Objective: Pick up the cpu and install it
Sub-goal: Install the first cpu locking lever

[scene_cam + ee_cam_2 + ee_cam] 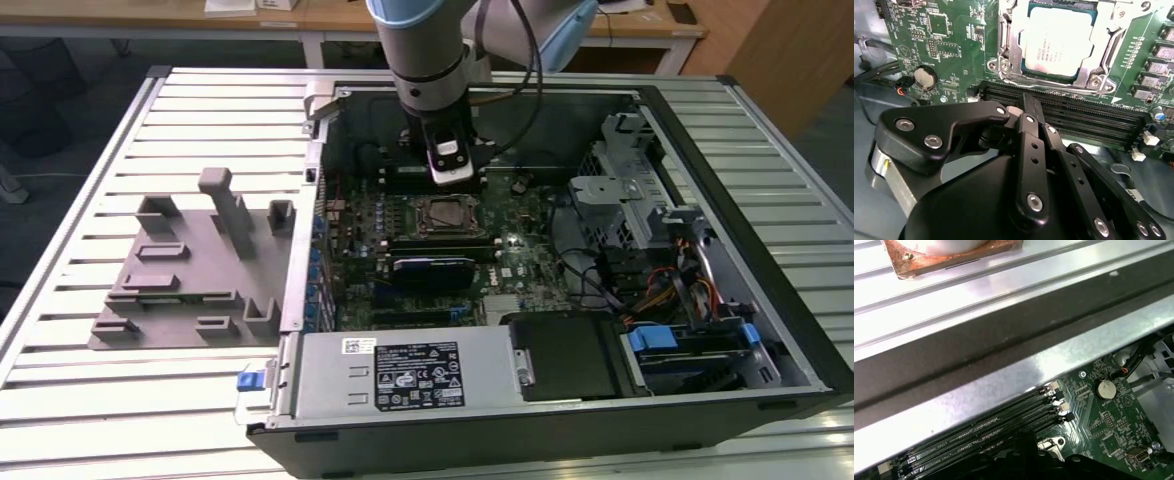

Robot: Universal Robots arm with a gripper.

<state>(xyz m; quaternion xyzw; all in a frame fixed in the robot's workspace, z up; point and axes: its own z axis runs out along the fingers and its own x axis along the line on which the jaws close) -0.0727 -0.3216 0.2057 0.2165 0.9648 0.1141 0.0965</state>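
Your tool (1026,107) hangs inside the open computer case (747,150), low over the black memory slots (1089,117) just beside the processor socket (441,214). In the second wrist view its black fingers (1030,145) sit closed together with nothing between them. The cpu (1059,40), a pale silver square, already lies seated in the socket on the green motherboard (944,45), with the metal retention frame (1004,60) around it. The grey tray (187,270) rests on the slatted bench (80,400), at the exterior view's left, close beside the case. The risk from here, as I judge it, is a low sideways move dragging the fingertips across the memory slots or snagging the frame, and any contact could shift the chip and bend contacts beneath.
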